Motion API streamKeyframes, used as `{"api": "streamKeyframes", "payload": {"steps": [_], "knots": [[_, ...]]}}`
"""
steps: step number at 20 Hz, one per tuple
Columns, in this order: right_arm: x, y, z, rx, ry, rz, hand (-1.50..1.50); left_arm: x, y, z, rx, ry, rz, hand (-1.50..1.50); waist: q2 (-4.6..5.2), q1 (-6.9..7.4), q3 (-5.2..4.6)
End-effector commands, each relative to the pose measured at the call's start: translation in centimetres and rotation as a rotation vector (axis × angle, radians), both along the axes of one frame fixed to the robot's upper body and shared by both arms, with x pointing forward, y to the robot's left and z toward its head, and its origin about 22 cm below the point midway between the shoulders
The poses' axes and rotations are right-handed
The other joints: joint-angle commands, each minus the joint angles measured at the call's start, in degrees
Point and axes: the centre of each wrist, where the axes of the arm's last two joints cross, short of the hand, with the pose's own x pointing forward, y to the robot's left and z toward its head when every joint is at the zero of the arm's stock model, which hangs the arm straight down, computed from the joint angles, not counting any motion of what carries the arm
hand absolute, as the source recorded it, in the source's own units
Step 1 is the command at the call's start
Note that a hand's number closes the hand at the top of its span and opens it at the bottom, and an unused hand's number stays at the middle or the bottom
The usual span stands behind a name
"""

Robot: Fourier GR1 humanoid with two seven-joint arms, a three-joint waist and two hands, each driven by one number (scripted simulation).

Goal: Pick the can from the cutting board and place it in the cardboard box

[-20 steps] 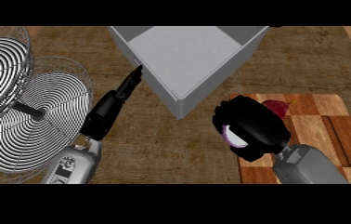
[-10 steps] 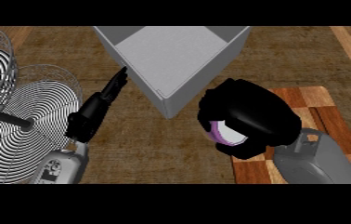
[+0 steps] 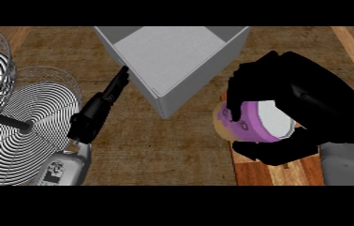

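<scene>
My right hand [image 3: 304, 103] is curled round a purple can [image 3: 250, 122] with a pale silvery end, held just right of the box's near corner and above the left edge of the wooden cutting board [image 3: 266, 171]. The box [image 3: 169, 61] looks grey, is open at the top, and sits at the upper middle. My left hand [image 3: 100, 110] stretches with straight fingers toward the box's left wall, its fingertips close to it. Part of the can's body is hidden by my fingers.
A wire rack with black and white concentric rings [image 3: 31, 126] stands at the far left, close beside my left forearm. Brown wooden counter [image 3: 159, 150] lies between the two arms.
My right hand has lifted with the can toward the view. The box has shifted slightly left in view. The left hand stays straight beside it.
</scene>
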Motion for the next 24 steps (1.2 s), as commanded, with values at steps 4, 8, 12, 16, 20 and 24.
{"api": "streamKeyframes", "payload": {"steps": [4,8,12,16,20,24], "knots": [[3.2,1.1,5.1,0.049,0.01,-0.107,1.5,-1.3,-0.3,-0.6,-0.002,0.007,-0.012,0.0,0.09,0.63,-0.02],[6.2,2.8,3.8,0.049,0.017,-0.154,1.5,1.1,-0.3,1.5,-0.004,0.002,-0.024,0.0,0.3,0.68,0.0],[7.4,7.2,2.9,0.062,0.062,-0.137,1.5,0.5,-1.2,1.6,0.013,-0.009,-0.017,0.0,0.3,0.9,0.0],[9.0,7.2,4.7,0.086,0.084,-0.137,1.5,0.7,-1.1,1.2,0.004,-0.006,-0.013,0.0,0.21,0.5,0.0],[11.2,9.4,3.9,0.084,0.09,-0.192,1.5,-0.6,-0.1,-0.3,0.0,-0.004,-0.019,0.0,0.28,0.92,-0.01],[12.7,11.6,3.1,0.065,0.03,-0.231,1.5,-0.8,-0.8,-0.6,-0.006,-0.003,-0.023,0.0,0.41,1.26,-0.02]]}}
